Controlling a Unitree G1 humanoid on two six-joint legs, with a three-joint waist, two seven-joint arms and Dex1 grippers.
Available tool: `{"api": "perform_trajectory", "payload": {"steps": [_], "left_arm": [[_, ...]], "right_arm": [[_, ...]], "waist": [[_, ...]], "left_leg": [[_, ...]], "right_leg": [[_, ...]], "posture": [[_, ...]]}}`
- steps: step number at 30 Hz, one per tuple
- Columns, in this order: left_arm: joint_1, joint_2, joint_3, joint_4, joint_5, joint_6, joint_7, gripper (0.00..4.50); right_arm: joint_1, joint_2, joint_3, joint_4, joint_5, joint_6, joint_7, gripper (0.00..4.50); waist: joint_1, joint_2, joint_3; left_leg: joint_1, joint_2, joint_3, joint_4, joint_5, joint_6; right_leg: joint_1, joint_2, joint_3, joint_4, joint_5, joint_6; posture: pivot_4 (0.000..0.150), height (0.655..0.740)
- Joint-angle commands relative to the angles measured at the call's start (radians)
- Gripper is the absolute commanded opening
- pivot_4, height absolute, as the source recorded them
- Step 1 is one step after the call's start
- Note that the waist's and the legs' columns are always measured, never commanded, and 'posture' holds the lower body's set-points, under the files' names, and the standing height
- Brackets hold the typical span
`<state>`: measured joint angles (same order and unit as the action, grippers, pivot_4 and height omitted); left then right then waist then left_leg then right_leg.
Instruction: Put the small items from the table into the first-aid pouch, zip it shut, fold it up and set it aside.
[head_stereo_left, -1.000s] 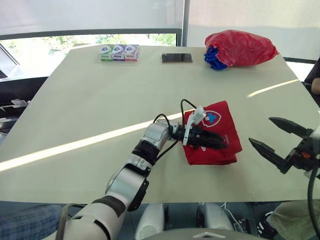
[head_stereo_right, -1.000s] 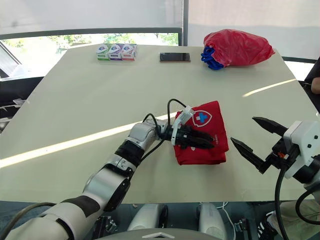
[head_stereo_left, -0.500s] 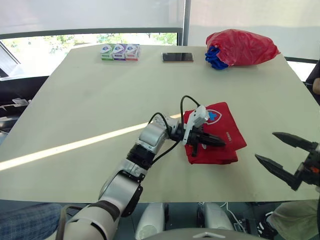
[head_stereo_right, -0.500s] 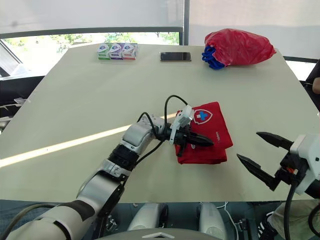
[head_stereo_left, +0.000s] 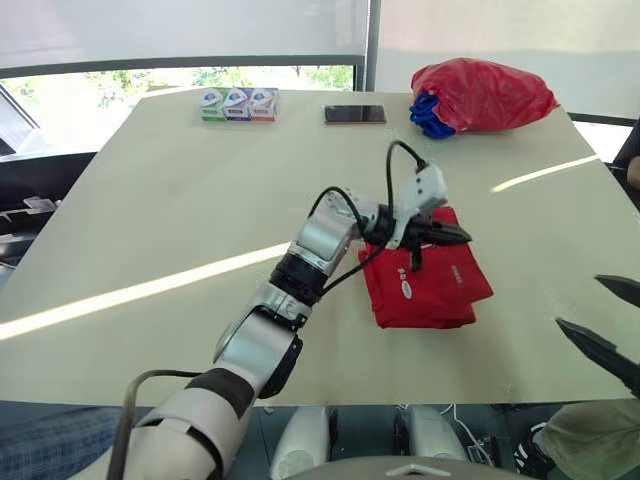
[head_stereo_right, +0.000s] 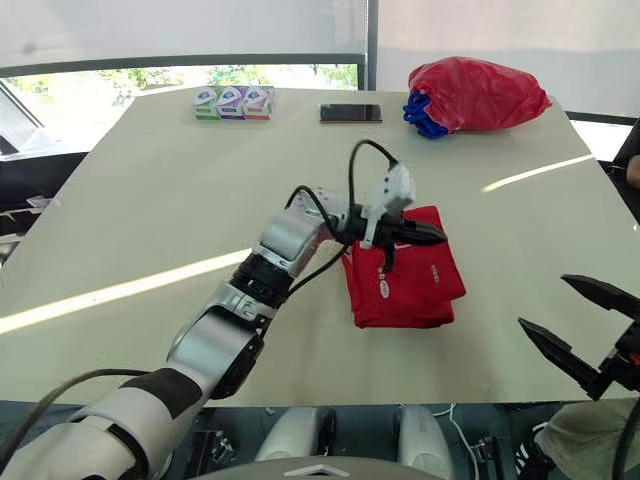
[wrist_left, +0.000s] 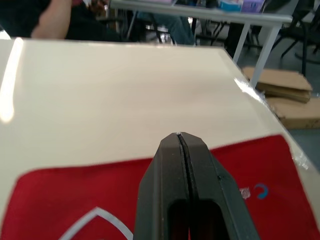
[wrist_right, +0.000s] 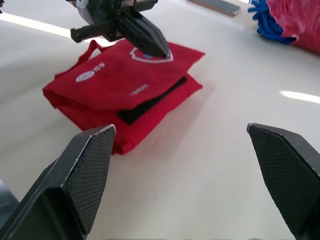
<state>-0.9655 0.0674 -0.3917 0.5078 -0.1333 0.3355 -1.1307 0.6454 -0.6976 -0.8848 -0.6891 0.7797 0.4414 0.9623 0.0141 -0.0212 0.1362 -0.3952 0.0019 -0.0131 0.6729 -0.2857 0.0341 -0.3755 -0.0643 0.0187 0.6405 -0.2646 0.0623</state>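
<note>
While the first-aid pouch (head_stereo_left: 430, 285) is lying folded on the table (head_stereo_left: 180, 200), the left gripper (head_stereo_left: 462, 237) is hovering with fingers pressed together and empty, the red fabric just under their tips. The right gripper (head_stereo_right: 543, 300) is hanging spread wide, well apart. Packing, zipping and folding are apparently done; setting aside is remaining.

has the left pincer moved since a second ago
Yes. The left pincer has moved away from the robot, from the near half of the red pouch to its far edge, closer to the phone, which sits unchanged in the view.
</note>
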Motion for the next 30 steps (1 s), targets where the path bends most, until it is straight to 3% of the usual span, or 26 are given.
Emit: {"api": "perform_trajectory", "payload": {"steps": [1, 15, 19, 25, 30], "left_arm": [[-0.023, -0.034, -0.035, 0.023, 0.047, -0.068, 0.007, 0.02], [0.085, -0.007, -0.261, 0.090, 0.270, -0.106, -0.033, 0.02], [0.100, -0.012, -0.237, 0.093, 0.269, -0.142, -0.014, 0.02], [0.068, -0.046, -0.110, 0.021, 0.161, -0.151, -0.023, 0.02], [-0.016, -0.047, -0.017, 0.061, 0.148, -0.216, 0.061, 0.02]], "right_arm": [[-0.001, -0.001, -0.032, 0.015, -0.001, -0.037, 0.024, 4.50], [-0.013, 0.003, 0.021, 0.005, -0.021, -0.055, 0.013, 4.50], [-0.022, -0.003, 0.031, 0.007, -0.026, -0.054, 0.010, 4.50], [-0.038, -0.008, 0.049, 0.009, -0.033, -0.051, 0.008, 4.50], [-0.059, -0.011, 0.068, 0.007, -0.034, -0.052, 0.002, 4.50]], "waist": [[0.000, 0.000, 0.000], [0.000, 0.002, -0.004], [0.000, 0.001, -0.009], [0.000, 0.003, -0.009], [0.000, 0.003, -0.007]], "left_leg": [[0.000, 0.000, 0.000, 0.000, 0.000, 0.000], [0.001, 0.001, 0.000, 0.000, 0.000, 0.000], [0.002, 0.002, 0.000, 0.000, 0.000, 0.000], [0.001, 0.002, 0.001, 0.000, 0.000, 0.001], [0.001, 0.002, 0.001, 0.000, 0.000, 0.001]], "right_leg": [[0.000, 0.000, 0.000, 0.000, 0.000, 0.000], [0.000, 0.000, 0.001, 0.000, 0.000, 0.000], [0.001, 0.000, 0.001, 0.000, 0.000, 0.000], [0.000, 0.000, 0.001, 0.000, 0.000, 0.000], [0.000, 0.000, 0.001, 0.000, 0.000, 0.000]], "posture": [[0.150, 0.7400], [0.150, 0.7400], [0.150, 0.7400], [0.150, 0.7400], [0.150, 0.7400]]}}
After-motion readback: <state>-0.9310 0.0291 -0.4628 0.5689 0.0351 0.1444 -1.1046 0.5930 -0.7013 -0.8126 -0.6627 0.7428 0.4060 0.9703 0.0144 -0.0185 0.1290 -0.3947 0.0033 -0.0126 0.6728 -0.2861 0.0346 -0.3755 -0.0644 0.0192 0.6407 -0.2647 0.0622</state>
